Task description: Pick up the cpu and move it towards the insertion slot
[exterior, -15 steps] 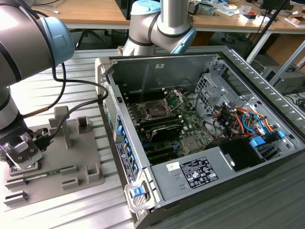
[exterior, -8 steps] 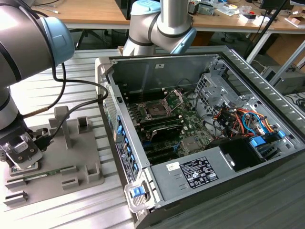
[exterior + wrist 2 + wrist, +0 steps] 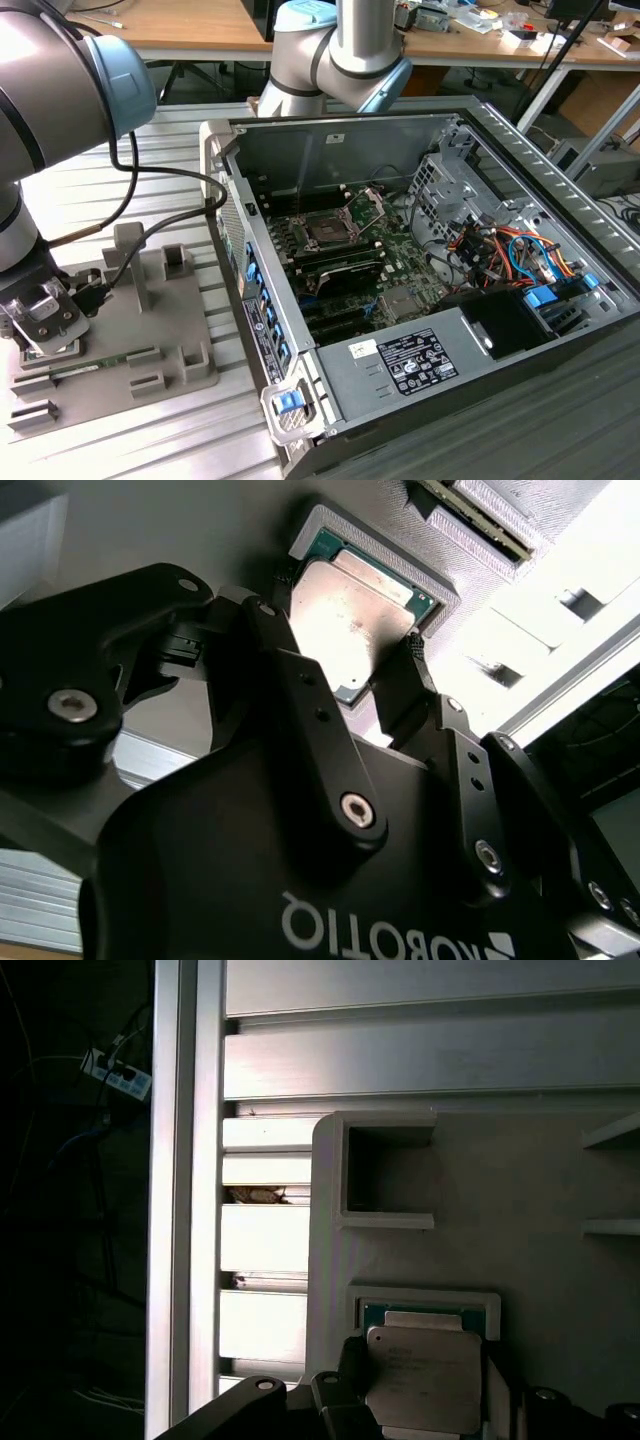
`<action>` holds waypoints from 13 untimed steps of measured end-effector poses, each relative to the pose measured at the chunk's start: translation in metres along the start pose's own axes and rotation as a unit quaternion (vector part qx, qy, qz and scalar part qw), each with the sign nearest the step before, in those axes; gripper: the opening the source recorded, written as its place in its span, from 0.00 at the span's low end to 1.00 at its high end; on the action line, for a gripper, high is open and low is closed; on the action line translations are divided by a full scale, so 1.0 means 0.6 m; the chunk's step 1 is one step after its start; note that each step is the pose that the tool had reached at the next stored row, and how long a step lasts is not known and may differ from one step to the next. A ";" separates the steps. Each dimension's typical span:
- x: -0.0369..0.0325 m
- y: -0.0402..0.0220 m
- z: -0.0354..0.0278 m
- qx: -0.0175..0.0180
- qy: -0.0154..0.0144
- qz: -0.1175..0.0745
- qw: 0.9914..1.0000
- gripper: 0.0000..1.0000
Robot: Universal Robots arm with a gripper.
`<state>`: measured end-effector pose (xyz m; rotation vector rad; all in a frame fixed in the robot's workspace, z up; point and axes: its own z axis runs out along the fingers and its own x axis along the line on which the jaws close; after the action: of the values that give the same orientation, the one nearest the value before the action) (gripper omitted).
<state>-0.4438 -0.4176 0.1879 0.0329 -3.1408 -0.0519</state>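
In the exterior view, the gripper hangs over the gray holder tray, well apart from the insertion slot in the open computer case beside the tray. In the second wrist view, the cpu lies in the tray's square recess, with the fingers spread to either side of it. In the first wrist view, the cpu sits in that recess near the tray's edge.

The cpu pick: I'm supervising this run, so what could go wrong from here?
1. The cpu sits in a raised-rim pocket of the gray holder; an off-centre tool could tilt or jam it.
2. The insertion slot lies inside the computer case; a low carry might clip its wall.
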 end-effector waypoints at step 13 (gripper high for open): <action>0.000 0.001 -0.035 0.000 0.000 0.000 1.000 0.55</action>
<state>-0.4438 -0.4176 0.2088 0.0329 -3.1408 -0.0520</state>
